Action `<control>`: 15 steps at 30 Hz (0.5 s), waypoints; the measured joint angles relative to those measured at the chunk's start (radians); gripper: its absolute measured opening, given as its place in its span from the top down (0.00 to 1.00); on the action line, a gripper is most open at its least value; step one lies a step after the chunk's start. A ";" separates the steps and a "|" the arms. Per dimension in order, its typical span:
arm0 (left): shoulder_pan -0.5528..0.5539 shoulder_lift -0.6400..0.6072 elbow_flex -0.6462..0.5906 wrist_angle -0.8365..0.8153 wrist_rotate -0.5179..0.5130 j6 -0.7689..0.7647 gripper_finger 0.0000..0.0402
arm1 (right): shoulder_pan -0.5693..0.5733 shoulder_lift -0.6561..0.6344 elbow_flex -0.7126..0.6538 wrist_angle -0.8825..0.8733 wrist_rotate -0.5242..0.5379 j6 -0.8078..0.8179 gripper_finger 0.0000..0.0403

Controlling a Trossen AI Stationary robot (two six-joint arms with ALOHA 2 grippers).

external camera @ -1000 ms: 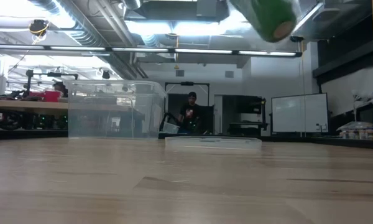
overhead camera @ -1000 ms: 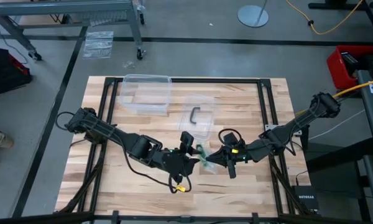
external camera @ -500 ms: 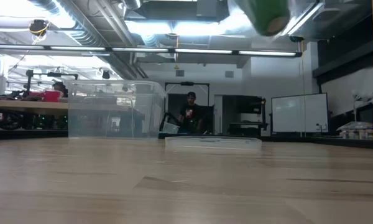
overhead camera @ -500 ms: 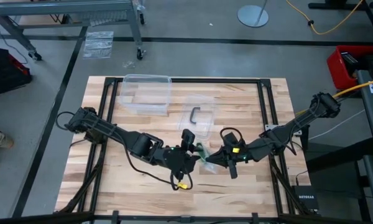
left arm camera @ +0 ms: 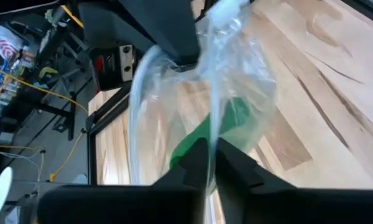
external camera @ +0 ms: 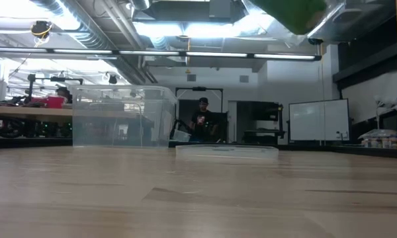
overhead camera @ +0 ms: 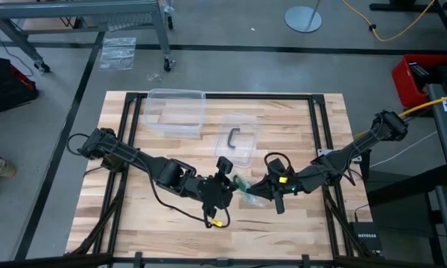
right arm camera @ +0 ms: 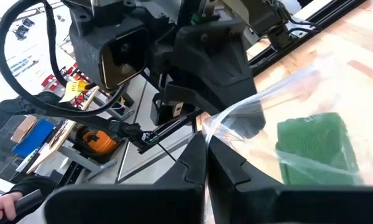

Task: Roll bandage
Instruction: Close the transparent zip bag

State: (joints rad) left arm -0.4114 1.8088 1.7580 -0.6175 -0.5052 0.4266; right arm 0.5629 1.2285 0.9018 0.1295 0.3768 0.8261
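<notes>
— Why were both arms bunched up over the middle of the table (overhead camera: 298, 126)?

— I had my left end effector (left arm camera: 210, 163) and my right end effector (right arm camera: 206, 154) each pinched on an edge of the clear plastic bag (left arm camera: 236, 74), holding it aloft between them with the bandage (right arm camera: 314, 146) inside.

— What couldn't you make out?

— Whether the green bandage was rolled or loose; the crinkled plastic blurred it.

Bright, even overhead light; ceiling strip lights (external camera: 185, 30) blow out w/ glare in low view. Surface (overhead camera: 298, 223) evenly lit, shadows soft and faint. Bandage (external camera: 292, 12) out of focus in low view. Clear plastic bag (left arm camera: 205, 93) catches white glare in left wrist view.
</notes>
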 joint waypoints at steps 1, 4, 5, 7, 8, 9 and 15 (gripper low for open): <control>0.000 0.000 0.000 -0.003 0.000 0.000 0.98 | 0.000 0.000 0.000 0.000 0.008 -0.001 0.99; -0.001 0.000 0.000 -0.012 -0.001 0.000 0.99 | 0.000 0.000 0.000 0.000 0.015 -0.022 0.99; -0.001 0.000 0.000 -0.019 -0.001 0.001 0.99 | 0.000 0.000 0.000 0.000 0.019 -0.035 0.99; -0.003 0.000 0.000 -0.049 -0.004 -0.003 1.00 | -0.001 0.000 0.000 0.001 0.039 -0.053 0.99; -0.003 0.000 0.000 -0.068 -0.009 -0.005 0.99 | -0.001 0.000 0.000 0.001 0.050 -0.064 0.99; -0.005 0.000 0.000 -0.089 -0.013 -0.005 1.00 | -0.001 0.000 0.000 0.001 0.060 -0.081 0.99; -0.013 -0.025 0.000 -0.166 -0.054 -0.122 1.00 | -0.001 0.000 0.000 0.001 0.073 -0.233 0.97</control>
State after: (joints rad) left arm -0.4248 1.7839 1.7580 -0.7837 -0.5588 0.3047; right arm 0.5617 1.2285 0.9020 0.1304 0.4500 0.5935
